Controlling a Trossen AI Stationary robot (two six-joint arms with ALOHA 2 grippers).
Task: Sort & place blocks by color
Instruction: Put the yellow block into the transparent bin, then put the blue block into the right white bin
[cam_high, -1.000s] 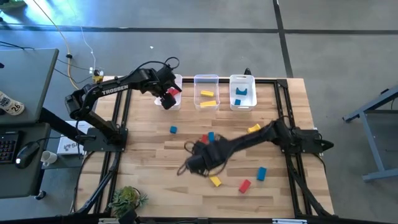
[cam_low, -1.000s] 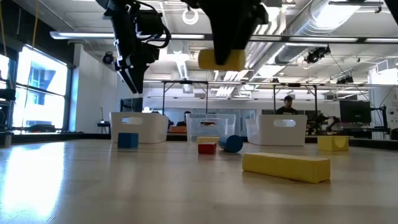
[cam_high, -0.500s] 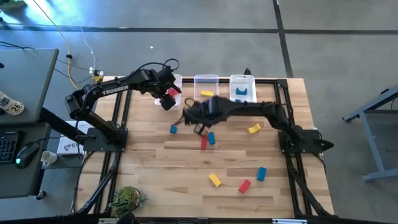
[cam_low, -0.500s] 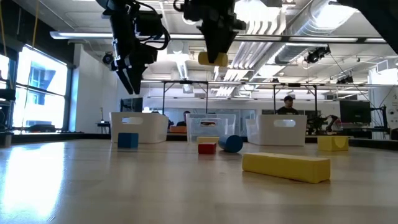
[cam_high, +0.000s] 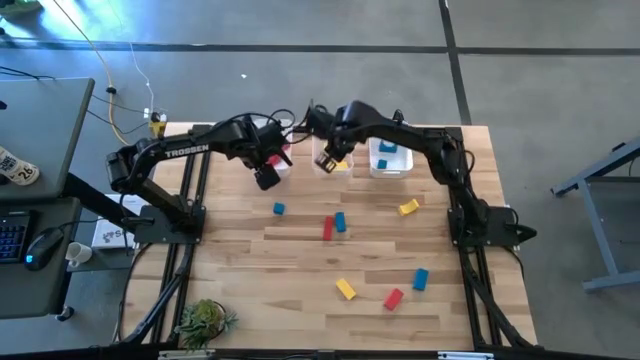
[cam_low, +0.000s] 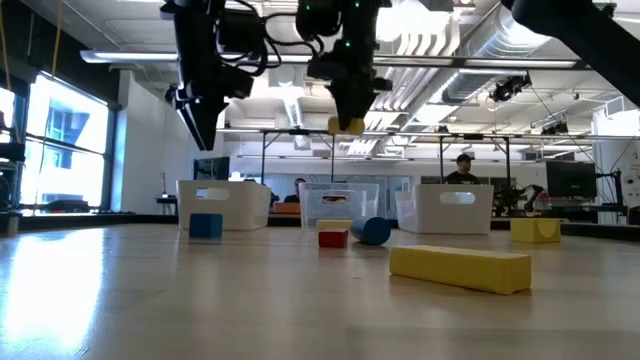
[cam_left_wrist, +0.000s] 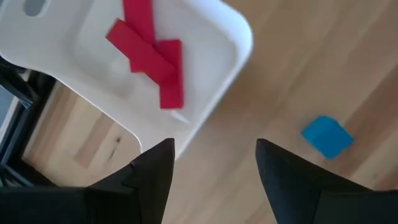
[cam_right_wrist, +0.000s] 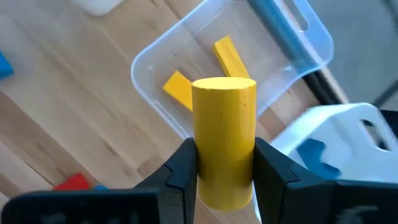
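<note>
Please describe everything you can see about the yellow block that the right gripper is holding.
The yellow block is a smooth, solid-coloured cylinder with a flat round end, looking like painted wood or plastic. The right gripper is shut on it, one dark finger pressing on each side. It hangs in the air, touching nothing else, above the near edge of the middle bin, a clear plastic bin where two yellow bars already lie. In the low view it shows well above the table.

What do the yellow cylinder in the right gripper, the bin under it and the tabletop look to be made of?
Yellow cylinder: probably painted wood, matte and opaque, with faint streaks on its side; solid plastic is possible. It is clamped in the right gripper. Middle bin: thin translucent plastic, since the table shows through its walls. Tabletop: wood, pale planks with visible grain and seams, butcher-block style.
</note>
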